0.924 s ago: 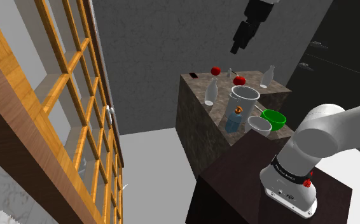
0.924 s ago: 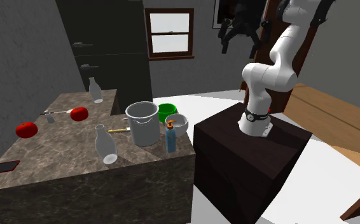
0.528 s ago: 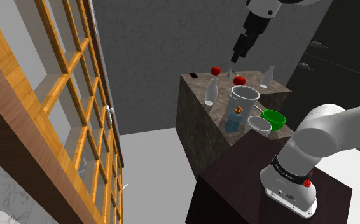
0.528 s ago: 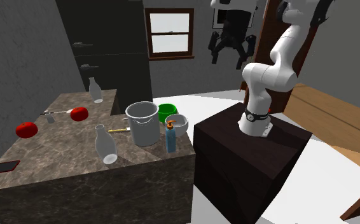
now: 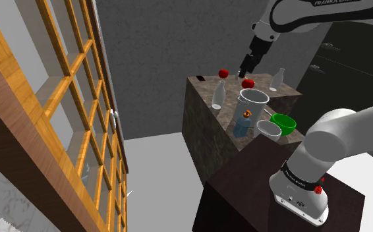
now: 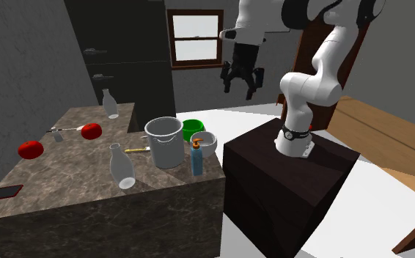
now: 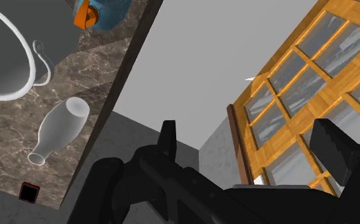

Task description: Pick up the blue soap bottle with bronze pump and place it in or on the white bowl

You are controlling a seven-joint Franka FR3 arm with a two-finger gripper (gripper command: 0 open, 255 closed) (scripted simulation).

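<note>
1. Your gripper point(image 6: 243, 79) hangs high off to the side of the bench point(image 6: 59, 172). Its fingers are spread, and it touches none of the things below.
2. In the wrist view, the gripper point(image 7: 249, 137) shows its two black fingers point(image 7: 167, 135) standing well apart with nothing between them.
3. The blue soap bottle point(image 6: 197, 159), with its orange-bronze pump, stands upright on the bench. It is near the bench edge that faces the dark stand point(image 6: 287, 183), well apart from the gripper.
4. The white bowl point(image 6: 207, 144) sits just beside the bottle, on the side away from the second exterior camera, and looks empty.
5. A grey bucket point(image 6: 164, 139) with a wire handle stands just beside the bottle, on its other side from the stand.
6. A green bowl point(image 6: 193, 126) sits just beyond the white bowl.
7. One clear glass bottle point(image 6: 122, 167) stands upright near the bucket, and a second clear bottle point(image 6: 110, 103) stands at the far end of the bench.
8. Two red round things point(image 6: 30, 149) point(image 6: 91, 131) and a flat dark tablet point(image 6: 2, 193) lie farther along the bench.
9. In the shoulder view, a wooden-framed window point(image 5: 60, 99) takes up the left side.
</note>
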